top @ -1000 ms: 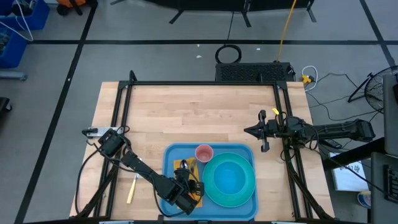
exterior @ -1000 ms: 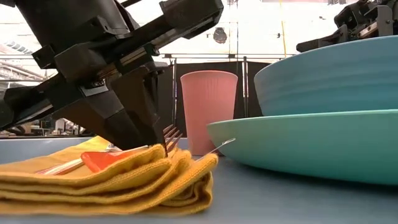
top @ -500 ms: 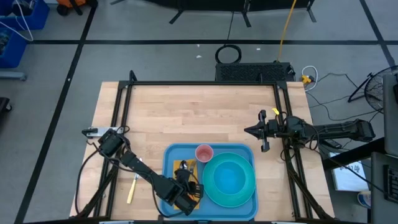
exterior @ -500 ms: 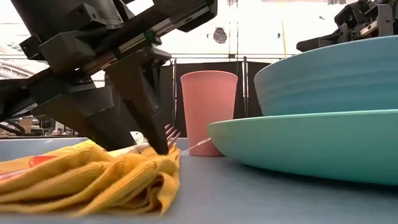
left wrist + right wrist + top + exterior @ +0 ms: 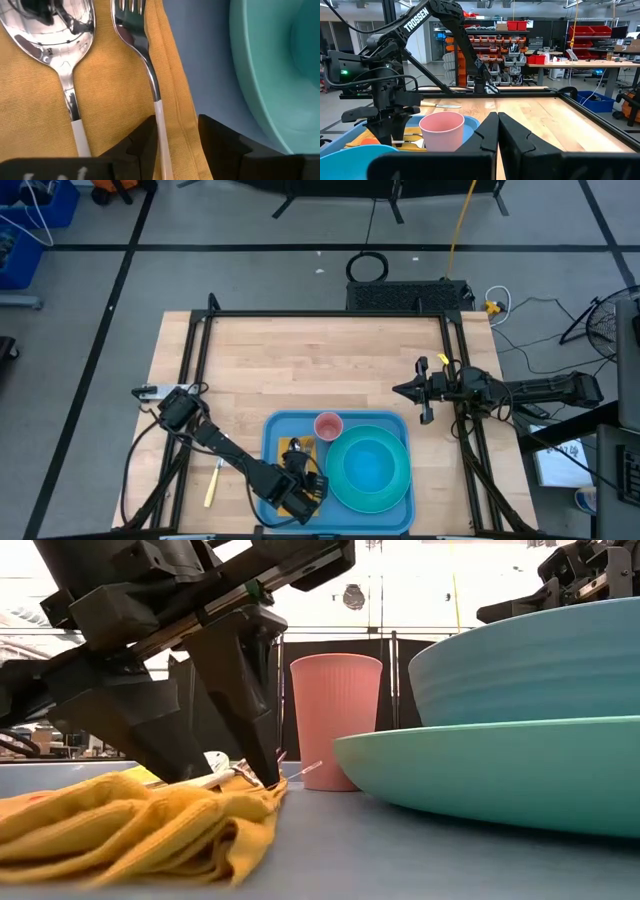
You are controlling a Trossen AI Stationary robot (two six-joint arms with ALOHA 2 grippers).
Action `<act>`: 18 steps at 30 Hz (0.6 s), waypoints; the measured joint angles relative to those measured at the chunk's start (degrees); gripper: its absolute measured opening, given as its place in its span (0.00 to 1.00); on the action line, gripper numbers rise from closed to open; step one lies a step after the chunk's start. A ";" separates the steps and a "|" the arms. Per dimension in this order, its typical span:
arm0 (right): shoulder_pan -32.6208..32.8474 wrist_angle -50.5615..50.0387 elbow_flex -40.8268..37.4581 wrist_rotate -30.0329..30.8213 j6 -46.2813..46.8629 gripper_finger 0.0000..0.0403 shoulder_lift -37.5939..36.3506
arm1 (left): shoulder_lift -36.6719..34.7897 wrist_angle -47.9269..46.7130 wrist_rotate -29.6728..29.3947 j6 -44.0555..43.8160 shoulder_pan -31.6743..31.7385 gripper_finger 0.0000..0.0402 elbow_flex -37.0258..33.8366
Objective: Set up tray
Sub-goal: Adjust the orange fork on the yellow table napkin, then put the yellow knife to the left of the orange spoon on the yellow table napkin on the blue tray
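The blue tray (image 5: 274, 430) lies at the table's near edge. It carries a turquoise plate (image 5: 340, 490) with a bowl (image 5: 368, 468) on it, a pink cup (image 5: 328, 425) and a yellow napkin (image 5: 110, 90). A spoon (image 5: 60, 45) and a fork (image 5: 131, 30) lie on the napkin. My left gripper (image 5: 177, 145) points down onto the napkin beside the plate (image 5: 270, 60). My right gripper (image 5: 400, 390) hangs shut over bare wood to the right, holding nothing. My left gripper comes from above, its fingers across the fork. Between them are the fork's white handle (image 5: 159, 120), just behind the metal neck, and the napkin's folded edge (image 5: 182, 125) on the plate's side. The fork lies on the napkin (image 5: 130, 830), which is rumpled under the fingers.
A yellow-handled knife (image 5: 212, 482) lies on the wood left of the tray. Black frame rails (image 5: 200, 360) run along the table's left, right and far sides. Bare wood (image 5: 320, 360) fills the far half. The cup (image 5: 335, 720) stands just beyond the napkin.
My left gripper has shifted a little toward the table's left edge and dragged the napkin with it. The napkin's plate-side edge has pulled away from the plate and bunched up from flat folds. The fork's tines have sunk lower.
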 joint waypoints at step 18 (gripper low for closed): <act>-0.02 0.46 0.00 0.00 0.01 0.00 0.02 | 0.24 -11.26 3.00 4.28 0.31 0.37 5.90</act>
